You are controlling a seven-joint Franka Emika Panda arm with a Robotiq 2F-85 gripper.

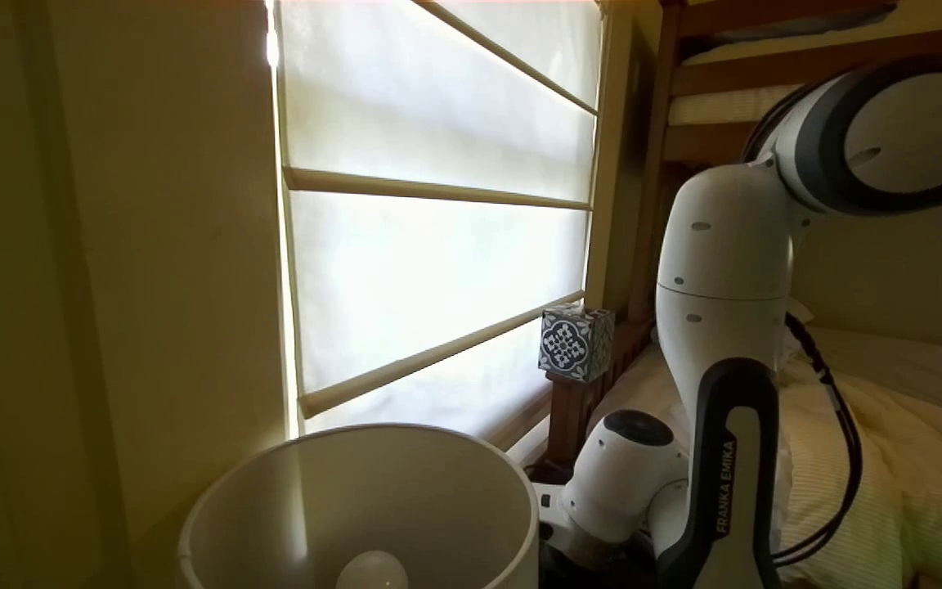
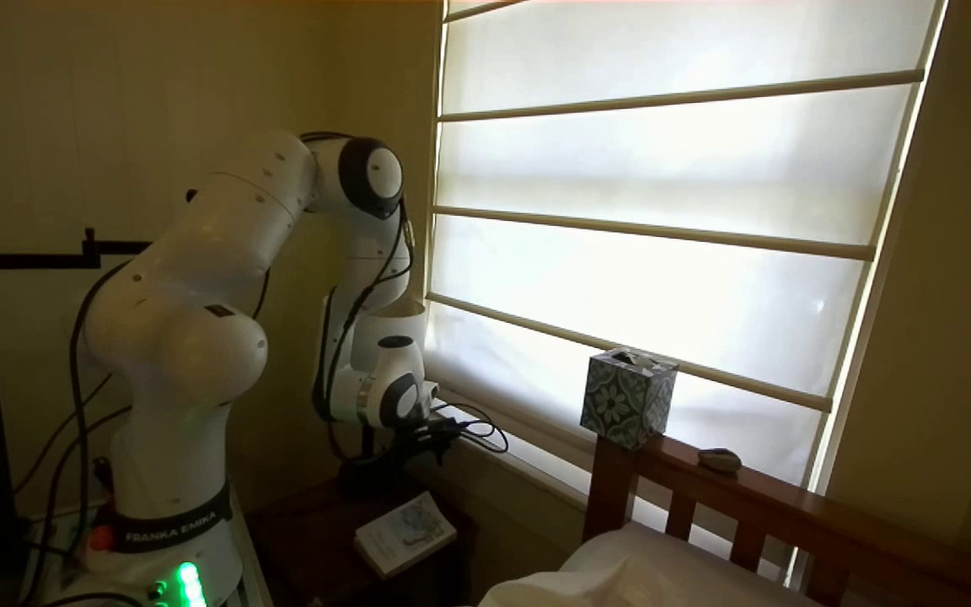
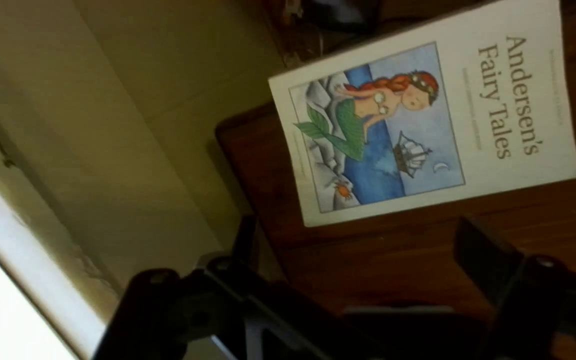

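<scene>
Lampshade [image 1: 405, 483] at the bottom of the frame, left of centre, in an exterior view, holds a round bulb [image 1: 373, 570]; farther right, a patterned tissue box [image 1: 573, 343] sits on a wooden bed frame [image 1: 569, 421], pale tissue [image 2: 639, 360] showing at its top. In the wrist view the pincer [image 3: 360, 237] sits along the bottom, released, its two fingers [image 3: 485, 257] spread wide, with wooden tabletop [image 3: 373, 270] showing between them. Nearest it, a book [image 3: 425, 120] titled Andersen's Fairy Tales lies flat on the tabletop, from the middle to the upper right, apart from the fingers. In an exterior view the arm [image 2: 224, 223] takes the left half and hides part of the lampshade; a pale window blind [image 2: 654, 295] spans the centre and upper right; below it a small grey object [image 2: 719, 459], too unclear to name, rests on the bed frame.
</scene>
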